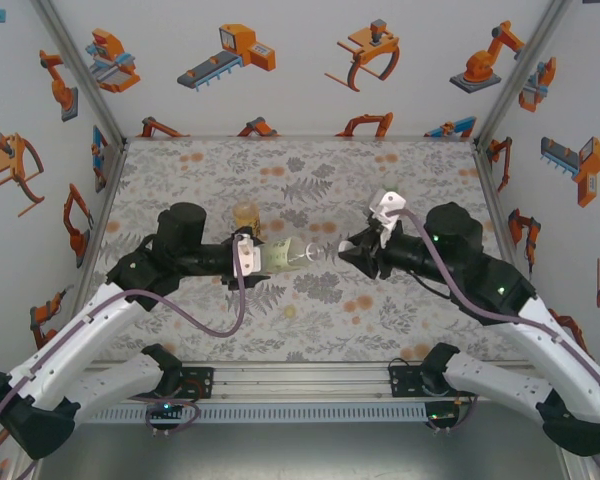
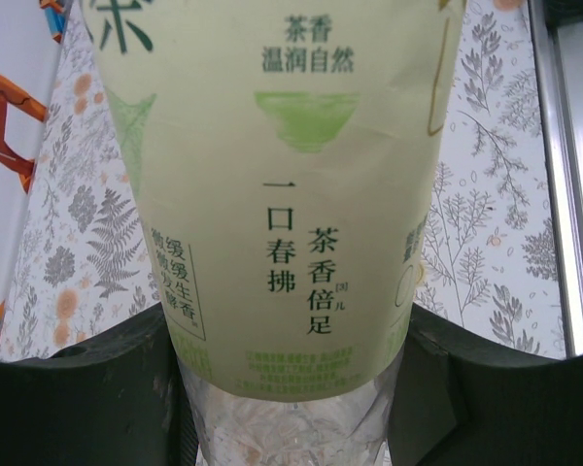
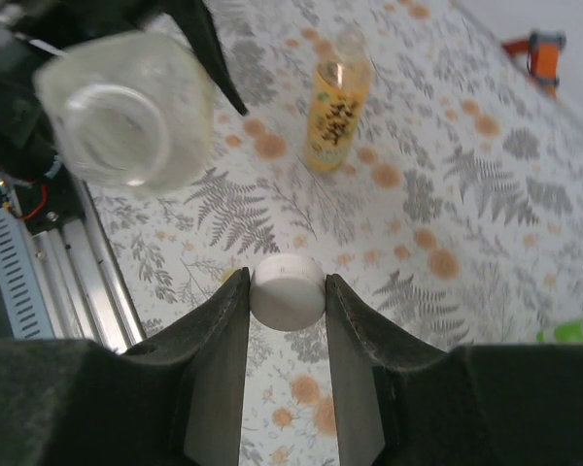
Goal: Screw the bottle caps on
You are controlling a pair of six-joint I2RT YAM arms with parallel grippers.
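Note:
My left gripper (image 1: 252,256) is shut on a clear bottle with a pale green label (image 1: 285,255), held lying level with its open neck pointing right. In the left wrist view that bottle (image 2: 291,184) sits squeezed between the dark fingers (image 2: 87,388). My right gripper (image 1: 348,250) is shut on a white bottle cap (image 3: 288,296), pinched at the fingertips (image 3: 223,320). The bottle's uncapped mouth (image 3: 112,121) faces the cap from the upper left, with a gap between them. An amber bottle with a yellow label (image 3: 338,107) stands upright on the table, capless.
The amber bottle (image 1: 245,215) stands just behind my left wrist. A green object (image 3: 575,330) shows at the right edge of the right wrist view. The floral tablecloth (image 1: 310,170) is bounded by printed walls and a metal rail (image 1: 300,380) at the near edge.

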